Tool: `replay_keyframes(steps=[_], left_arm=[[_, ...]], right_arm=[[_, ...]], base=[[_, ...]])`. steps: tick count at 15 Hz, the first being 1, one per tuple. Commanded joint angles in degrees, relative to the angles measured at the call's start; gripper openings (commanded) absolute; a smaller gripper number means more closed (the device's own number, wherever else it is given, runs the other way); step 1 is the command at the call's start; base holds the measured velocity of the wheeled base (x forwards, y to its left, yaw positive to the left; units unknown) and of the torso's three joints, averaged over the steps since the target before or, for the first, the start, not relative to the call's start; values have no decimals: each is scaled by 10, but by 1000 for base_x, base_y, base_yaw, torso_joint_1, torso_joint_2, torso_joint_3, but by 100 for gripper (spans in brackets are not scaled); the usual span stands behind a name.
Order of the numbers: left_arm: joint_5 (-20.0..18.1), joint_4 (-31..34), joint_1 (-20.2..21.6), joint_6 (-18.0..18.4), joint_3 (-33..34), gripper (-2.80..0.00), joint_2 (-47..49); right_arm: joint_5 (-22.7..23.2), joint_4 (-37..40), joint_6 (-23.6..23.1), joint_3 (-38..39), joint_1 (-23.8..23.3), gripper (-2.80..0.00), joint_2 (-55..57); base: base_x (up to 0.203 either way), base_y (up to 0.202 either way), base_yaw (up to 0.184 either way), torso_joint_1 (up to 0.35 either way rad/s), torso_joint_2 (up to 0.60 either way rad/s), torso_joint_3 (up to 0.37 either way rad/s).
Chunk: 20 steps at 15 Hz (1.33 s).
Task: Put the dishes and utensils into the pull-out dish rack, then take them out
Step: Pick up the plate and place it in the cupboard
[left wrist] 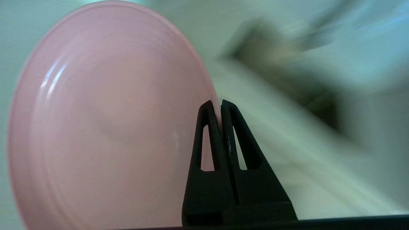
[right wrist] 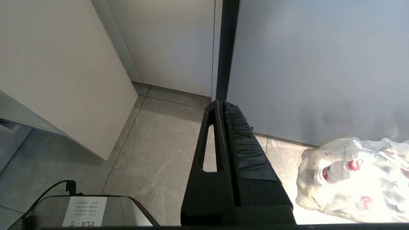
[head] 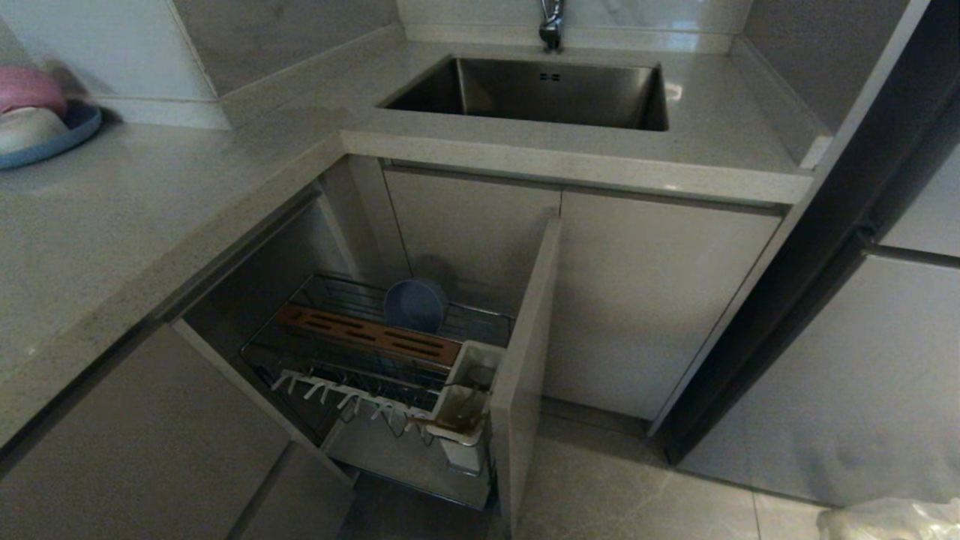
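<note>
Left gripper (left wrist: pixel 220 105) is clamped on the rim of the pink plate (left wrist: pixel 105 127), held on edge, out of the head view. Right gripper (right wrist: pixel 222 103) is closed on nothing, hanging over the floor tiles (right wrist: pixel 159 153). Blue-grey bowl (head: pixel 414 304) stands in the pulled-out rack (head: pixel 360 352); chopsticks (head: pixel 442 421) are at the front white cup (head: pixel 459 411).

A short upside-down code and tiny unreadable print on a white label (right wrist: pixel 83 211).

A steel sink (head: pixel 559 94) sat sunk in the grey stone surface (head: pixel 150 210). A clear plastic bag of bottles (right wrist: pixel 354 179) lay on the tiled floor (right wrist: pixel 159 153).
</note>
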Motion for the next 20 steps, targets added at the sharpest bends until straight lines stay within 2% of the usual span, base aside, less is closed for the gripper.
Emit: replay_keyframes(steps=[1,2,5,8,12,17,20], left_arm=[[0,-38,-64,-98,7,-280,-27],[-1,-88,-85,-145,18,-280,-29],[0,-245,-130,-251,90,-280,-32],[-3,-292,-140,-346,148,-280,-18],[6,-316,-141,-375,242,-280,-4],[83,-510,-141,-388,424,-280,-2],[112,-529,-148,-397,489,-280,8]], right_arm=[[0,1,0,0,0,-280,0],[0,1,0,0,0,-280,0],[0,1,-1,0,0,-280,0],[0,1,8,0,0,-280,0],[0,1,-1,0,0,-280,0],[0,1,0,0,0,-280,0],[0,1,0,0,0,-280,0]], base=[[0,0,0,0,0,0],[0,0,0,0,0,0],[0,0,0,0,0,0],[0,0,0,0,0,0],[0,0,0,0,0,0],[0,0,0,0,0,0],[0,0,0,0,0,0]])
